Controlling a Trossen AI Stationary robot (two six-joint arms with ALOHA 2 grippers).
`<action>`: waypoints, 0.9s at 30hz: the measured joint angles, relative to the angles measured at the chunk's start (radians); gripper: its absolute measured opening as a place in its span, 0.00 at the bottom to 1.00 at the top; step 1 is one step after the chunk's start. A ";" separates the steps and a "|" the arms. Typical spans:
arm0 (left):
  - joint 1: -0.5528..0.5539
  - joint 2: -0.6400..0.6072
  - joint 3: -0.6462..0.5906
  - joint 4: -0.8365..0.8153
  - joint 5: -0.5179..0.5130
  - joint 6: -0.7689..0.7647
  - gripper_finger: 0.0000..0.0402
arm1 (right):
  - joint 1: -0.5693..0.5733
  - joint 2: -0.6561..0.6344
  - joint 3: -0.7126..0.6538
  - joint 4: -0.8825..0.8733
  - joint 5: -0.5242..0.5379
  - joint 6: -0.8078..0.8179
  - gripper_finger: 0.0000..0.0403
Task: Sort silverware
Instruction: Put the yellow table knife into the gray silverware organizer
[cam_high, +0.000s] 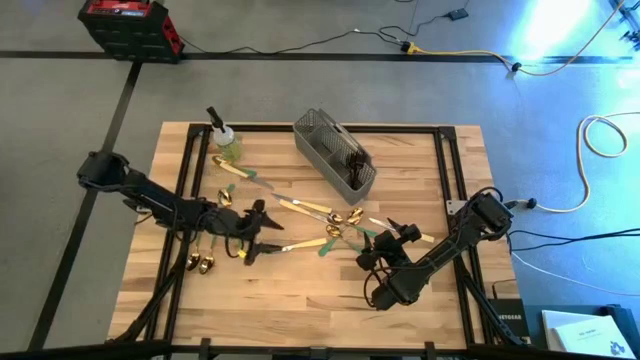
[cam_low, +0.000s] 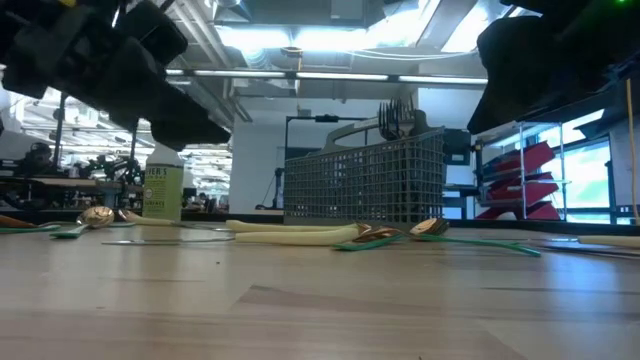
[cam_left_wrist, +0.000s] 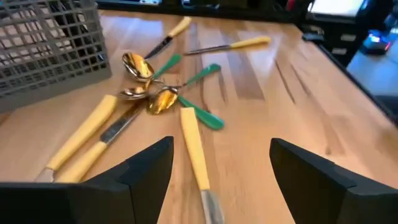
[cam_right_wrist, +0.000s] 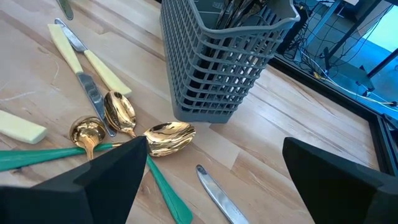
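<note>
1. The silverware (cam_high: 330, 215) lies scattered on the table (cam_high: 300, 300) beside the caddy (cam_high: 335, 150), awaiting sorting.
2. The left gripper (cam_high: 262, 232) and right gripper (cam_high: 385, 240) hover wide apart, empty, flanking the pile for access.

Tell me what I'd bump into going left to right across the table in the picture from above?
Left pincer → spray bottle is farther back, skip it → grey caddy → gold spoons → right pincer.
</note>
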 joint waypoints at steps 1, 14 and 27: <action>-0.007 0.002 0.007 0.001 -0.013 -0.005 0.63 | 0.000 0.000 0.000 0.000 0.000 0.000 0.89; -0.100 0.187 0.092 0.013 -0.272 -0.064 0.63 | 0.000 0.000 0.000 0.001 -0.015 -0.001 0.89; 0.143 0.184 0.105 -0.114 -0.084 0.162 0.63 | 0.000 0.000 0.000 0.024 -0.016 -0.034 0.89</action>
